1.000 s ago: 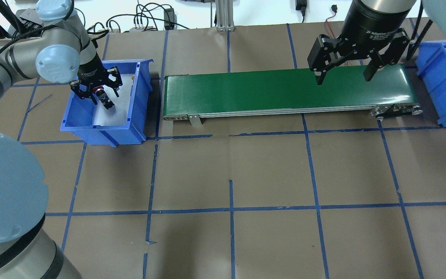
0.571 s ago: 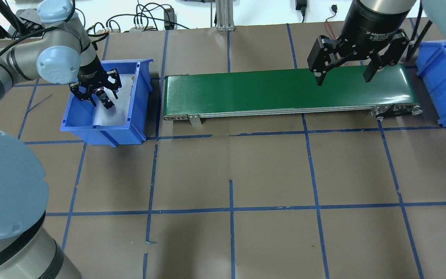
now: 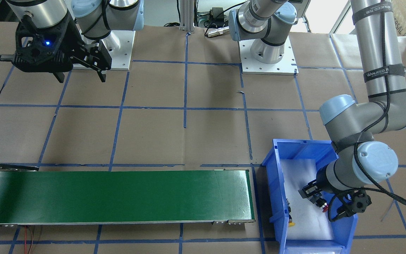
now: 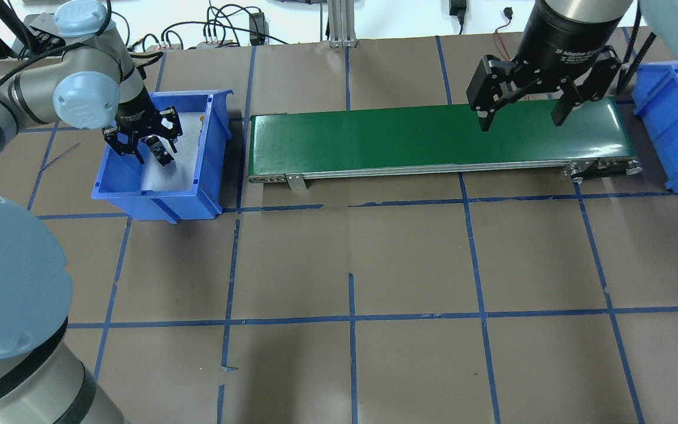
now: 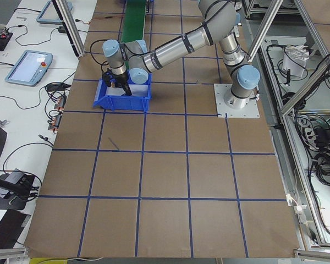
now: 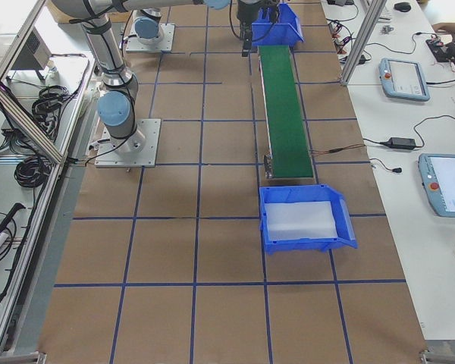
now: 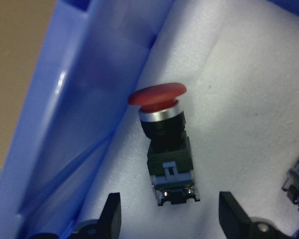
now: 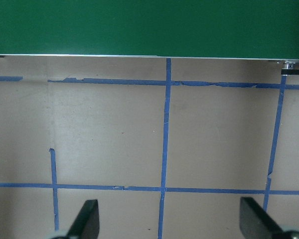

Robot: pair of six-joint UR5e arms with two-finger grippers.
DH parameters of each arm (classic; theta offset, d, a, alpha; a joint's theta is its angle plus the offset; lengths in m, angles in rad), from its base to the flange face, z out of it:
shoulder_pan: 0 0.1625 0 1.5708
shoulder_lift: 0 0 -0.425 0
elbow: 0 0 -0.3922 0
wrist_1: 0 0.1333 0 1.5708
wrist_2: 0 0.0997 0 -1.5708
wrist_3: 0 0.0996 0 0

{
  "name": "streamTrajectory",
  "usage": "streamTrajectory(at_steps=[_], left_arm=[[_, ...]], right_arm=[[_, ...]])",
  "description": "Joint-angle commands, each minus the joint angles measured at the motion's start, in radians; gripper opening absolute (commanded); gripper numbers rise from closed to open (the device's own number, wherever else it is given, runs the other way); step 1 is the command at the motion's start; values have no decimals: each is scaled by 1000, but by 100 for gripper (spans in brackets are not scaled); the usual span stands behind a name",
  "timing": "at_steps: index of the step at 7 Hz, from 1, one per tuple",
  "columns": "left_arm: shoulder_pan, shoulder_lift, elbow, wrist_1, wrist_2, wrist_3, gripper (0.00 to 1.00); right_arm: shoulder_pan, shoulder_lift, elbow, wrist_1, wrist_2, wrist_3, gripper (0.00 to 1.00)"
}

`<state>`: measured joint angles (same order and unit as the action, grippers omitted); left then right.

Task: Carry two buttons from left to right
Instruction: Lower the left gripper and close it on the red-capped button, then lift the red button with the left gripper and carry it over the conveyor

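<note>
The red button lies on its side on the white liner of the left blue bin, its red cap towards the bin wall. My left gripper is open and low in this bin, with the button's grey-black body between its fingertips and untouched. It also shows in the overhead view. The yellow button lies by the bin wall nearest the belt. My right gripper hangs open and empty above the bare table beside the belt.
A green conveyor belt runs between the left bin and a second blue bin at the far right. The brown table has a grid of blue tape lines.
My left gripper has shifted slightly left and lower into the bin, still open over the red button. The right arm has not moved.
</note>
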<state>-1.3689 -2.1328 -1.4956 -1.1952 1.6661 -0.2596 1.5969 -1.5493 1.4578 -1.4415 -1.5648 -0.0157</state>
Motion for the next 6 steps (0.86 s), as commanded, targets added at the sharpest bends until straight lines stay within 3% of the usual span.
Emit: streamTrajectory(at_steps=[1, 2, 4, 6], left_arm=[[1, -13, -9, 16, -2, 0, 72], [1, -12, -9, 16, -2, 0, 64], [1, -13, -9, 17, -2, -4, 36], [-2, 2, 24, 9, 1, -13, 34]], right_arm=[[0, 1, 3, 1, 0, -1, 100], [0, 1, 3, 1, 0, -1, 100], [0, 0, 3, 1, 0, -1, 100], [0, 0, 3, 1, -1, -1, 100]])
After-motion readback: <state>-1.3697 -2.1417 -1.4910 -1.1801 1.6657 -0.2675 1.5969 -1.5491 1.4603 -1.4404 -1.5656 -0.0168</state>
